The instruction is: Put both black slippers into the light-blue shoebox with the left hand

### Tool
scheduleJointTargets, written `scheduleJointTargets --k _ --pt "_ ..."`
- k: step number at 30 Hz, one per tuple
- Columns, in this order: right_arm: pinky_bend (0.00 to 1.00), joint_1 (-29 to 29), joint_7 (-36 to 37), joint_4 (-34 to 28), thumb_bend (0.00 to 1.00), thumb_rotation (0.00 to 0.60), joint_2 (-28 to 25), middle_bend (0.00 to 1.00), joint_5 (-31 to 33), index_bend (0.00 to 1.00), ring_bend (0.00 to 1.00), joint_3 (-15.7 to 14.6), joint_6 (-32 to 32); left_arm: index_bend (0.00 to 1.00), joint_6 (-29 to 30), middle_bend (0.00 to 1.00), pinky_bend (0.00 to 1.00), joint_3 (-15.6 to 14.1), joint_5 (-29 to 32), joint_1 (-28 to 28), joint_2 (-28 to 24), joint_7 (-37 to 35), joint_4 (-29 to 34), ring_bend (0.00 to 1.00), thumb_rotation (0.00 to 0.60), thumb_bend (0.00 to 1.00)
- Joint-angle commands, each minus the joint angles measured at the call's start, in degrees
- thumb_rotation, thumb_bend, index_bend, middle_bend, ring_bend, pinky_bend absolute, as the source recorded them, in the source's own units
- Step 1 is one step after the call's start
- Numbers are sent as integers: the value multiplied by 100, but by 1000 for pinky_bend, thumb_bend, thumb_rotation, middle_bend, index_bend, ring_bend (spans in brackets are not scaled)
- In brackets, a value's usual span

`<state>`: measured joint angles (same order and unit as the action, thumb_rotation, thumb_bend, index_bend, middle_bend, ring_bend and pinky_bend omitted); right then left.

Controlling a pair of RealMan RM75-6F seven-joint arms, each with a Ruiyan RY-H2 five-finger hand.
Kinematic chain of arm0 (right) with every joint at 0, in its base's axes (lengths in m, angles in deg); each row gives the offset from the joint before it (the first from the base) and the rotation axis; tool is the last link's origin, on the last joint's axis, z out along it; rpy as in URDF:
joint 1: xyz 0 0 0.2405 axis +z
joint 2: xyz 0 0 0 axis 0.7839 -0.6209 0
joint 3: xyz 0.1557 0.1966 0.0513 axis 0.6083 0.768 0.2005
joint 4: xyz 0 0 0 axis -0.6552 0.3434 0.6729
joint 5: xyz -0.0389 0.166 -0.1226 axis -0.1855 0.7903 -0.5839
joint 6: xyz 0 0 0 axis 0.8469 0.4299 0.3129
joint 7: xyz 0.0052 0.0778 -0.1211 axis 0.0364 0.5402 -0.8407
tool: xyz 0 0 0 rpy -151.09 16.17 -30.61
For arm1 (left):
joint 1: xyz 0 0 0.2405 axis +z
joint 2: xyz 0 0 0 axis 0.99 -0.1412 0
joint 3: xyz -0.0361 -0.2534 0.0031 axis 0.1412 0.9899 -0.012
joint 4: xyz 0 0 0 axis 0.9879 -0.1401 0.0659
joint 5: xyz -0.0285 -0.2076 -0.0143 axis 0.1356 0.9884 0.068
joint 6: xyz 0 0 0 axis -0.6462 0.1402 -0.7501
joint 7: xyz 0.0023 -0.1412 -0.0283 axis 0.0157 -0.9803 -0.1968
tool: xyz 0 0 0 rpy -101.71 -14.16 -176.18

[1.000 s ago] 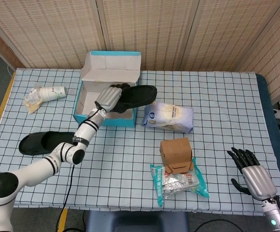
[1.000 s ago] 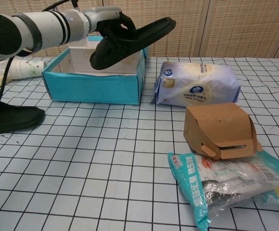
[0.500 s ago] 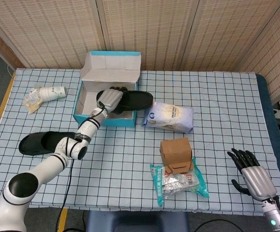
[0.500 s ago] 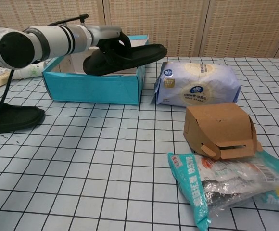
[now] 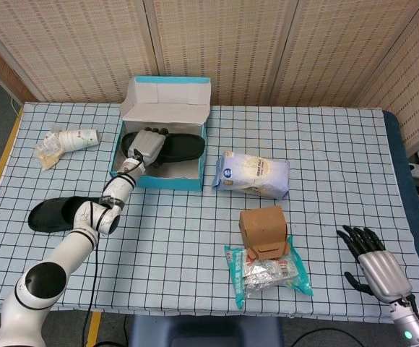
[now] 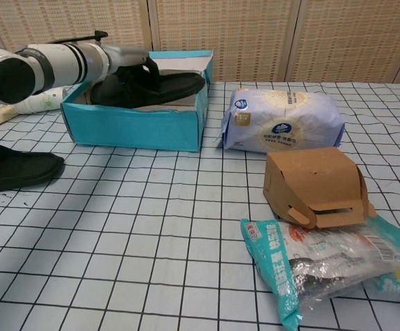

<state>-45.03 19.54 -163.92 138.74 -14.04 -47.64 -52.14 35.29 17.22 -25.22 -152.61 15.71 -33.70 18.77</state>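
Observation:
The light-blue shoebox [image 5: 167, 181] [image 6: 134, 127] stands open at the back left, lid up. One black slipper [image 5: 177, 147] [image 6: 165, 85] lies across its inside, heel towards the right wall. My left hand [image 5: 147, 143] [image 6: 127, 56] grips that slipper at its strap, high inside the box. The other black slipper [image 5: 59, 214] [image 6: 14, 169] lies flat on the table left of the box, near the left edge. My right hand [image 5: 374, 262] rests with fingers spread at the front right corner, holding nothing.
A white-blue packet [image 5: 253, 174] [image 6: 283, 120] lies right of the box. A brown carton [image 5: 264, 230] [image 6: 315, 186] and a teal snack bag [image 5: 271, 272] [image 6: 324, 263] sit front centre. Crumpled cups and wrappers [image 5: 65, 143] lie at the far left.
My left hand has carried the slipper leftwards and down, from above the box's right wall into the box. The right hand has barely moved.

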Motion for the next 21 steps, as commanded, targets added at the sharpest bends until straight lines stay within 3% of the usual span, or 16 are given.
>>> scheduleJointTargets --k 1,13,21 --pt "0 6 7 0 252 600 -8 0 -18 0 0 -12 10 292 -36 333 355 -58 -51 70 -24 -8 -32 249 600 568" --pt "0 -20 21 -41 252 600 -27 0 -134 0 0 -71 -51 294 -292 333 362 -265 -201 280 -62 35 154 252 600 568" --pt "0 -25 67 -39 252 600 -41 0 -170 0 0 -82 -77 290 -108 332 362 -441 -449 484 -427 -61 1202 252 600 565"
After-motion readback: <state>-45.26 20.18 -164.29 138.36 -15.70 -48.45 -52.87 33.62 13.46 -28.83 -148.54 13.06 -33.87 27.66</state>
